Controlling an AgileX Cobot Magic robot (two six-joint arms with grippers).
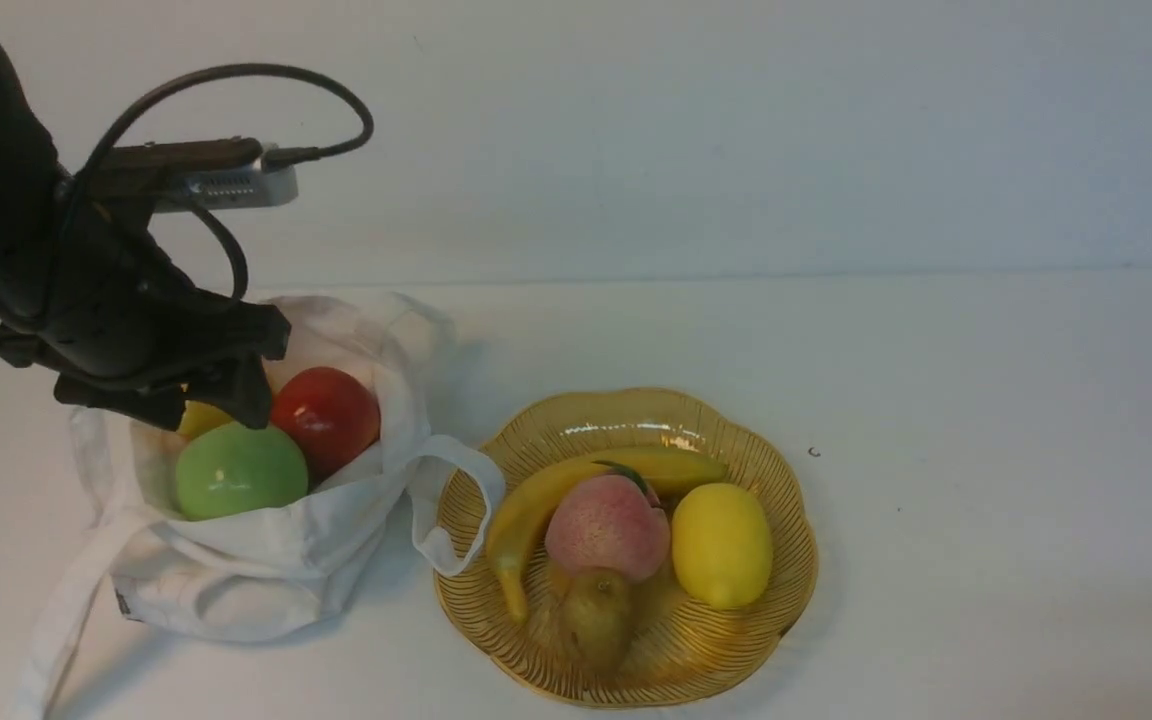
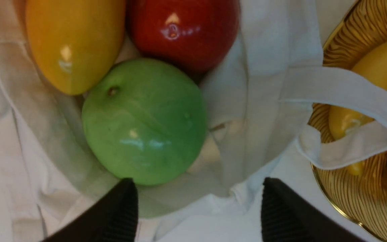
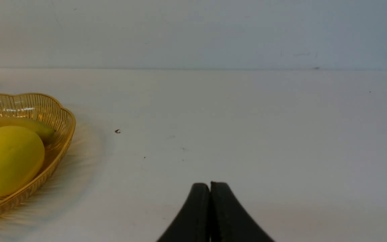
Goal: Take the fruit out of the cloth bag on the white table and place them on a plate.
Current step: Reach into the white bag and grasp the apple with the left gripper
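The plate (image 1: 576,415), amber and ribbed with a scalloped rim, sits on the white tabletop (image 1: 986,600) and serves as the reference here. On it lie a banana (image 1: 536,500) along its left side, a pink peach (image 1: 606,525) at its middle, a lemon (image 1: 721,545) on its right side and a small brownish-green fruit (image 1: 598,620) at its near edge. The cloth bag (image 1: 236,580) lies just left of the plate with its mouth open, and one strap handle (image 1: 456,500) loops over the plate's left rim. All three task fruits are inside that bag, none on the plate: the green apple (image 1: 241,470) nearest the camera, the red apple (image 1: 331,415) touching it on the side toward the plate, and the yellow-orange oval fruit (image 2: 72,43) on the side away from the plate, mostly hidden in the front view. The left end effector (image 2: 198,201) hangs over the bag's mouth, left of the plate, its fingers spread apart with nothing between them; one fingertip is close to the green apple, though whether they touch cannot be told. The right end effector (image 3: 210,188) is over bare tabletop well to the right of the plate, its fingers pressed together and gripping nothing. A tiny dark speck (image 1: 814,452) marks the tabletop just right of the plate.
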